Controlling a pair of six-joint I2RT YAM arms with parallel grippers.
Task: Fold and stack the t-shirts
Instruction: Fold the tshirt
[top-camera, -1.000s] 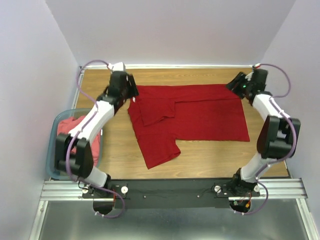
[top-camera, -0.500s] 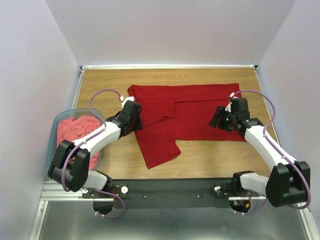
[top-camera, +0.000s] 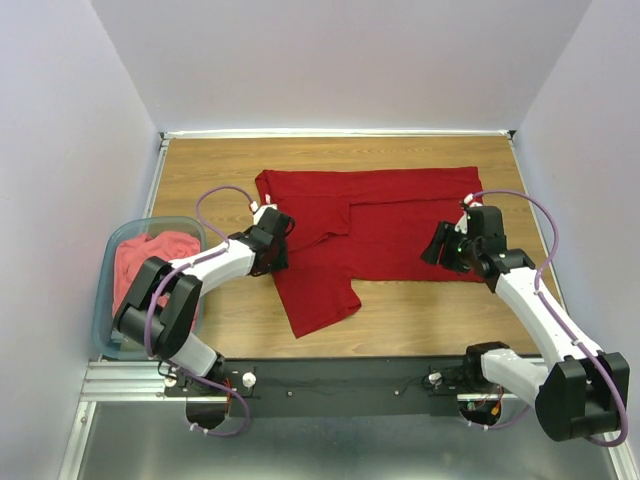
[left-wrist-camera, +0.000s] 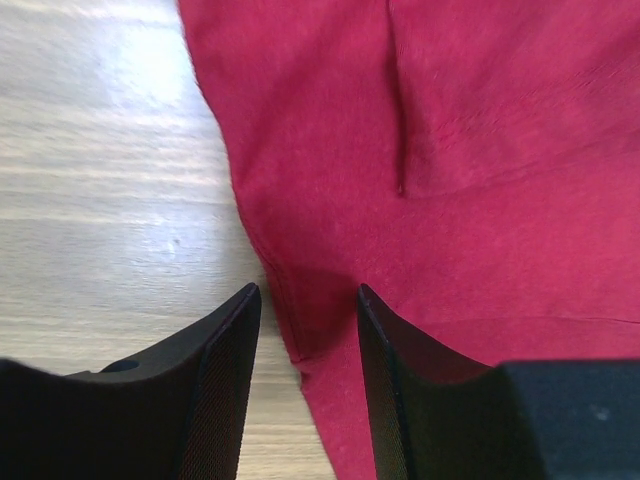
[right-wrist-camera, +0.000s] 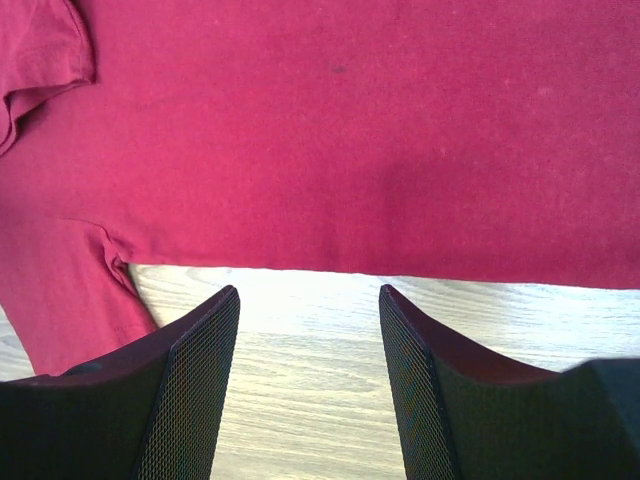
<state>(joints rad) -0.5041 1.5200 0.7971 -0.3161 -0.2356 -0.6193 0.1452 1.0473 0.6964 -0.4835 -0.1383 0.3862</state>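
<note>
Crimson t-shirt lies flat across the middle of the table, reaching towards the far edge, with one flap folded in and a tail running down towards the near edge. The coral t-shirt waits bunched in the tub by the left edge.

Left fingers are down at the shirt's left side. They're spread, straddling the cloth's edge, wood under one and red under the other, nothing pinched. Right fingers are spread wider and sit right at the near hem, with mostly bare wood showing in the gap.

Here's the danger, I'd say. The left could catch only a sliver of edge, and that slips out as soon as it lifts. The right is so close to the hem it could close on nothing, or scrape the table. If one side grips and the other doesn't, the shirt swings, the fold goes crooked and that tucked flap may flop open. Grabbing a single layer would drag the rest along in wrinkles.
</note>
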